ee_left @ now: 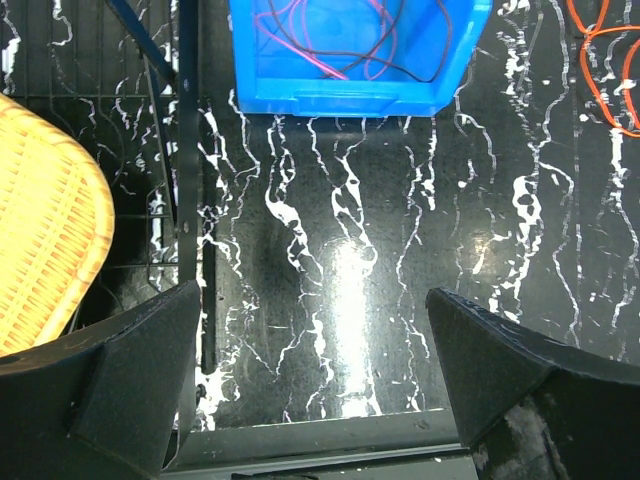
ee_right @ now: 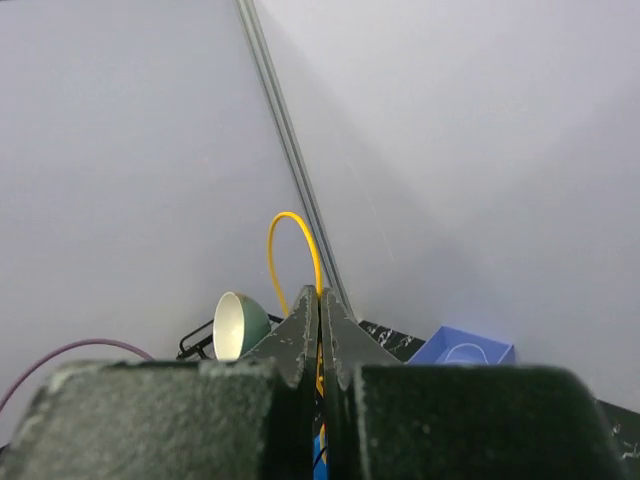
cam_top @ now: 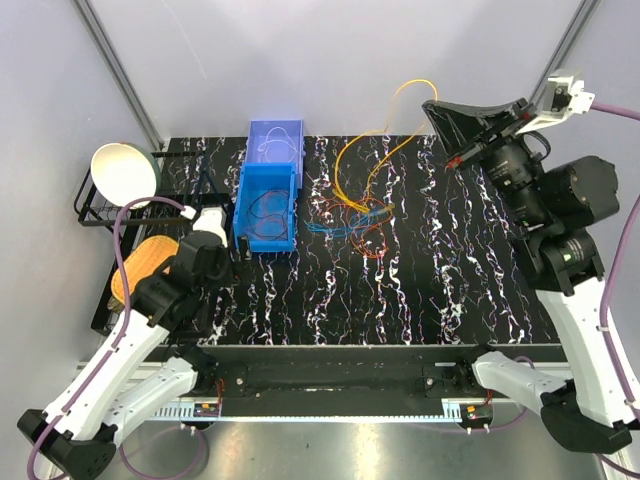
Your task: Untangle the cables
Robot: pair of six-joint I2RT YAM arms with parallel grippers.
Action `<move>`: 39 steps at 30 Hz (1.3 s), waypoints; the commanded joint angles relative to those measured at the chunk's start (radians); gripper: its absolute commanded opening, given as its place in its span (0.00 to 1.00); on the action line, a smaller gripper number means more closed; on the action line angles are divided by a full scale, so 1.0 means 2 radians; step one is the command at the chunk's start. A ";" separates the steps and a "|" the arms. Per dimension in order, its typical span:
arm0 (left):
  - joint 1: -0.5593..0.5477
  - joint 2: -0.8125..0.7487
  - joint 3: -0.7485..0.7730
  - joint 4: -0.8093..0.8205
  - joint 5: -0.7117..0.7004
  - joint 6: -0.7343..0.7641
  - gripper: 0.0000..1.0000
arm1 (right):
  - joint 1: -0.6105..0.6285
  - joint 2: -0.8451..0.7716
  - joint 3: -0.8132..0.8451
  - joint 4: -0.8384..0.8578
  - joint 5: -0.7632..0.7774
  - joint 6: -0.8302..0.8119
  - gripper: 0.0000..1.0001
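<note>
The cables [cam_top: 352, 208] lie as a loose tangle of orange, red, blue and brown loops on the black marbled table, right of the blue bin [cam_top: 266, 205]. A yellow cable [cam_top: 405, 92] rises from the tangle to my right gripper [cam_top: 432, 104], held high at the back right. In the right wrist view my right gripper [ee_right: 320, 297] is shut on this yellow cable [ee_right: 290, 228], which arcs above the fingertips. My left gripper [ee_left: 312, 300] stands open over bare table just in front of the blue bin [ee_left: 350, 95]. Red and brown cables [ee_left: 340, 55] lie inside that bin. Orange loops [ee_left: 600, 70] show at the right.
A lighter blue bin [cam_top: 276, 140] stands behind the blue one. At the left are a black wire rack [cam_top: 95, 205] with a pale bowl [cam_top: 125, 172] and a yellow woven basket [cam_top: 140, 262]. The basket [ee_left: 50, 230] lies close to my left finger.
</note>
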 commanded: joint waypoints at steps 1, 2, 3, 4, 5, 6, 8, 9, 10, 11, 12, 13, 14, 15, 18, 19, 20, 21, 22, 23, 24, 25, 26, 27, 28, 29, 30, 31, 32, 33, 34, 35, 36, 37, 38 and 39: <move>-0.004 -0.020 0.011 0.032 0.026 0.005 0.99 | 0.001 0.046 -0.040 -0.031 0.025 0.012 0.00; -0.003 -0.022 0.011 0.037 0.033 0.008 0.99 | 0.001 0.057 -0.047 -0.046 0.022 0.015 0.00; -0.003 -0.021 0.013 0.040 0.040 0.009 0.99 | 0.001 0.060 -0.067 -0.047 0.018 0.020 0.00; -0.003 -0.019 0.014 0.048 0.051 0.007 0.99 | 0.001 0.062 -0.079 -0.044 0.015 0.030 0.00; -0.004 -0.017 0.014 0.053 0.055 0.002 0.99 | 0.001 0.061 -0.091 -0.037 0.008 0.034 0.00; -0.005 -0.012 0.013 0.060 0.065 -0.012 0.99 | 0.001 0.062 -0.111 -0.034 0.005 0.038 0.00; -0.017 -0.006 0.006 0.099 0.088 -0.028 0.99 | 0.001 0.059 -0.126 -0.026 -0.002 0.049 0.00; -0.027 0.001 0.002 0.118 0.090 -0.043 0.99 | 0.001 0.058 -0.134 -0.026 -0.005 0.051 0.00; -0.054 0.006 -0.006 0.164 0.088 -0.047 0.99 | 0.001 0.056 -0.137 -0.026 -0.007 0.052 0.00; -0.069 0.014 -0.008 0.188 0.082 -0.047 0.99 | 0.001 0.054 -0.140 -0.026 -0.011 0.051 0.00; -0.083 0.033 -0.010 0.212 0.076 -0.041 0.99 | 0.001 0.052 -0.145 -0.027 -0.011 0.051 0.00; -0.106 0.044 -0.010 0.264 0.069 -0.034 0.99 | 0.001 0.044 -0.148 -0.028 -0.011 0.050 0.00; -0.115 0.056 -0.011 0.290 0.067 -0.025 0.99 | 0.001 0.040 -0.150 -0.030 -0.012 0.049 0.00; -0.123 0.080 -0.011 0.313 0.066 -0.010 0.99 | 0.002 0.036 -0.155 -0.031 -0.013 0.048 0.00; -0.128 0.130 0.001 0.397 0.085 0.008 0.99 | 0.001 0.019 -0.161 -0.037 -0.016 0.046 0.00; -0.128 0.142 0.007 0.428 0.108 0.015 0.99 | 0.001 0.012 -0.161 -0.040 -0.017 0.043 0.00; -0.129 0.152 0.023 0.442 0.120 0.029 0.99 | 0.001 0.008 -0.162 -0.044 -0.019 0.041 0.00; -0.130 0.171 0.032 0.455 0.130 0.035 0.98 | 0.001 0.006 -0.162 -0.046 -0.019 0.040 0.00; -0.132 0.178 0.038 0.474 0.152 0.044 0.98 | 0.001 0.000 -0.163 -0.049 -0.019 0.038 0.00; -0.133 0.187 0.047 0.482 0.161 0.052 0.98 | 0.001 -0.001 -0.163 -0.051 -0.021 0.038 0.00; -0.133 0.202 0.061 0.491 0.172 0.068 0.98 | 0.001 -0.004 -0.163 -0.053 -0.022 0.038 0.00; -0.134 0.211 0.069 0.492 0.174 0.074 0.98 | 0.001 -0.007 -0.163 -0.054 -0.023 0.038 0.00; -0.134 0.219 0.076 0.493 0.176 0.083 0.98 | 0.001 -0.009 -0.162 -0.055 -0.024 0.038 0.00; -0.134 0.237 0.090 0.492 0.182 0.085 0.98 | 0.001 -0.010 -0.162 -0.055 -0.026 0.038 0.00; -0.134 0.244 0.095 0.490 0.190 0.088 0.99 | 0.001 -0.011 -0.161 -0.054 -0.027 0.039 0.00; -0.135 0.250 0.100 0.492 0.199 0.092 0.99 | 0.001 -0.011 -0.160 -0.055 -0.030 0.039 0.00; -0.135 0.260 0.102 0.501 0.215 0.094 0.99 | 0.001 -0.011 -0.159 -0.054 -0.033 0.040 0.00; -0.136 0.264 0.108 0.505 0.220 0.094 0.99 | 0.001 -0.011 -0.159 -0.055 -0.034 0.041 0.00; -0.136 0.269 0.112 0.507 0.223 0.095 0.99 | 0.002 -0.011 -0.159 -0.056 -0.036 0.041 0.00; -0.136 0.275 0.113 0.511 0.228 0.096 0.99 | 0.001 -0.010 -0.158 -0.055 -0.036 0.043 0.00; -0.136 0.278 0.118 0.514 0.230 0.098 0.99 | 0.001 -0.010 -0.158 -0.054 -0.039 0.042 0.00; -0.136 0.284 0.119 0.515 0.231 0.100 0.99 | 0.001 -0.010 -0.157 -0.056 -0.039 0.044 0.00; -0.136 0.287 0.122 0.515 0.230 0.102 0.99 | 0.001 -0.010 -0.157 -0.056 -0.039 0.044 0.00; -0.136 0.290 0.128 0.514 0.228 0.104 0.99 | 0.001 -0.010 -0.156 -0.056 -0.040 0.044 0.00; -0.136 0.298 0.132 0.510 0.226 0.108 0.99 | 0.001 -0.011 -0.155 -0.056 -0.041 0.044 0.00; -0.135 0.303 0.135 0.503 0.227 0.111 0.99 | 0.001 -0.012 -0.155 -0.057 -0.041 0.045 0.00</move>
